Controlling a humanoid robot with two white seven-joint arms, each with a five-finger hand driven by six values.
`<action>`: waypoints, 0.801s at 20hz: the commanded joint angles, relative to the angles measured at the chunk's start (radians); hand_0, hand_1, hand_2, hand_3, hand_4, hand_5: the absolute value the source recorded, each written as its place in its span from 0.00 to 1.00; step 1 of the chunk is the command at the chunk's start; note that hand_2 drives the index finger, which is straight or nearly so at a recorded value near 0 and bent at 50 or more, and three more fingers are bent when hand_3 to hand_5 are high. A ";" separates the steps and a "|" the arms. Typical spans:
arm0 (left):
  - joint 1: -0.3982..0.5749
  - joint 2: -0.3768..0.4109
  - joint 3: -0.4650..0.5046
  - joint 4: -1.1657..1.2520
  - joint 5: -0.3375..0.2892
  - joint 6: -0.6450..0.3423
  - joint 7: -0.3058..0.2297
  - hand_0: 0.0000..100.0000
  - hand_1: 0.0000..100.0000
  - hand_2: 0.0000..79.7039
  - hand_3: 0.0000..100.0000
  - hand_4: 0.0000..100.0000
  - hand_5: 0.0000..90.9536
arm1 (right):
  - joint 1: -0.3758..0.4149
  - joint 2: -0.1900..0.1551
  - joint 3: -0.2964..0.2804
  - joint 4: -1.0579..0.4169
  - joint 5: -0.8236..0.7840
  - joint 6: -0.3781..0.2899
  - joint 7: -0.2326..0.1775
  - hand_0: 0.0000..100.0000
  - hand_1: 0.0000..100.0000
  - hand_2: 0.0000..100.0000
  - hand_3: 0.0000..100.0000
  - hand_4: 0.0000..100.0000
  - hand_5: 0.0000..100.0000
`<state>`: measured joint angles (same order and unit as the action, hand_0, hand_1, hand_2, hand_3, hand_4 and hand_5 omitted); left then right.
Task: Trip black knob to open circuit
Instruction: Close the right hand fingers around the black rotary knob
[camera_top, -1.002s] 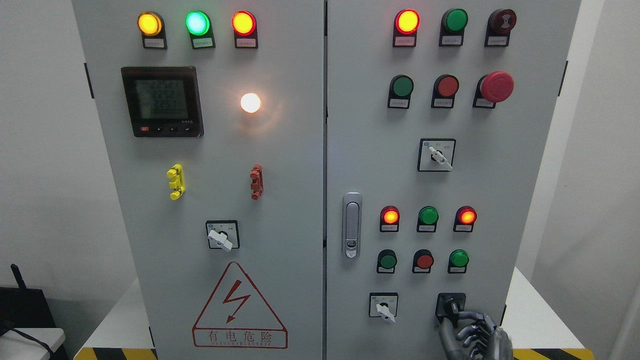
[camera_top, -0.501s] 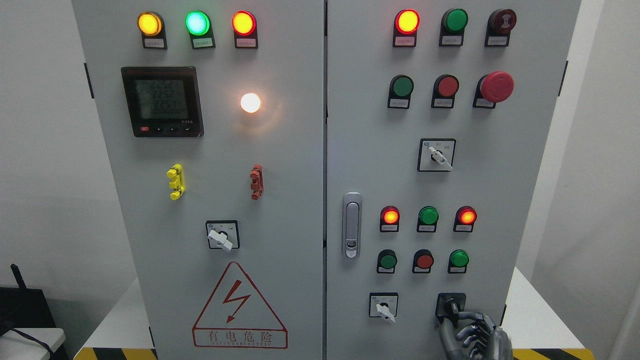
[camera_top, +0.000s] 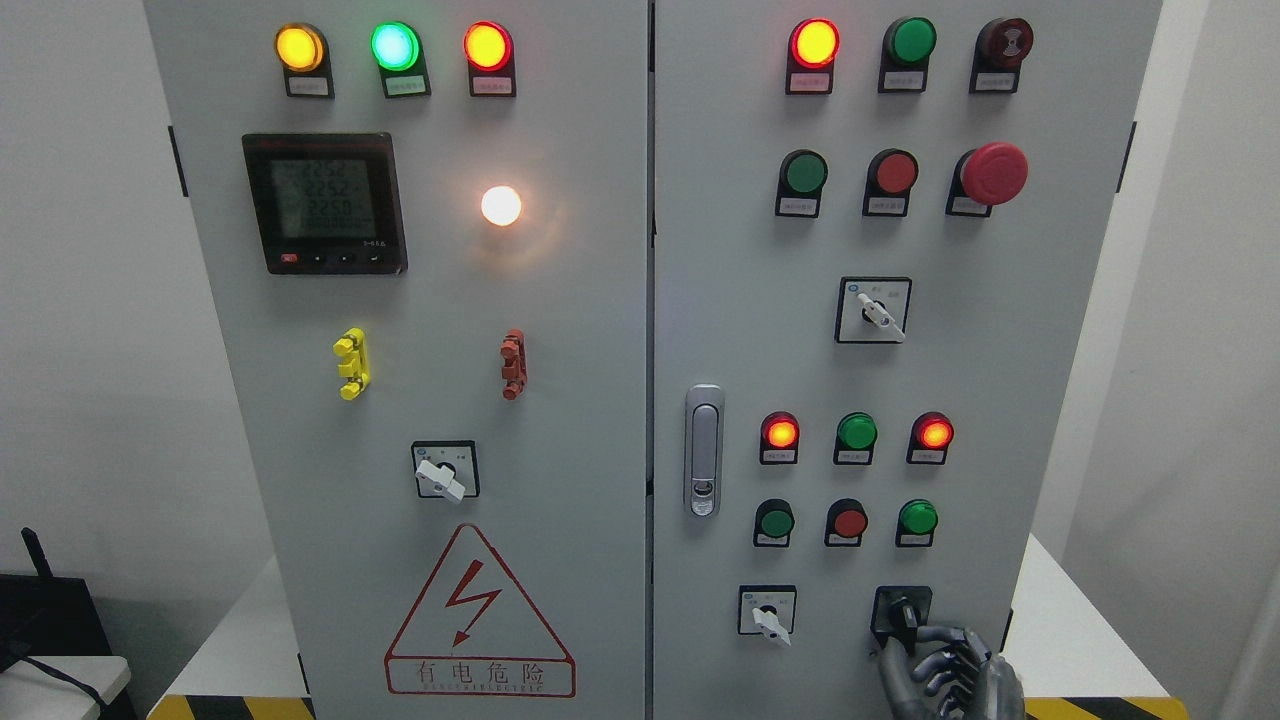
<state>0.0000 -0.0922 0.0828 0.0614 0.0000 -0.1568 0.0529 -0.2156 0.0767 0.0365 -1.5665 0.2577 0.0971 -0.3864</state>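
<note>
Almost nothing is moving: the right hand (camera_top: 940, 660) is staying curled around the black knob (camera_top: 903, 613), fingertips risking slipping off while twisting.

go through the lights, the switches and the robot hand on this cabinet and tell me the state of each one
Top-left lamps: yellow, green, red, all lit.
White lamp: lit.
Meter: display on.
Top-right red lamp: lit.
Emergency stop: state unclear.
Black knob: fingers touching it.
Right hand: curled, fingertips at knob.
Door handle: flush, closed.
</note>
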 joint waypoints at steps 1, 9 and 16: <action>-0.008 0.000 0.000 0.000 -0.032 0.000 0.001 0.12 0.39 0.00 0.00 0.00 0.00 | -0.004 0.000 0.000 -0.001 0.000 0.003 0.000 0.41 0.79 0.51 0.81 0.88 0.95; -0.008 0.000 0.000 0.000 -0.034 0.000 0.001 0.12 0.39 0.00 0.00 0.00 0.00 | -0.008 0.000 0.000 -0.001 -0.002 0.003 0.000 0.42 0.77 0.53 0.82 0.89 0.95; -0.008 0.000 0.000 0.000 -0.032 0.000 0.001 0.12 0.39 0.00 0.00 0.00 0.00 | -0.008 0.002 0.002 -0.001 -0.002 0.004 0.000 0.44 0.76 0.54 0.82 0.89 0.95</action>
<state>0.0000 -0.0922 0.0828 0.0614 0.0000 -0.1568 0.0530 -0.2235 0.0772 0.0369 -1.5674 0.2564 0.1010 -0.3876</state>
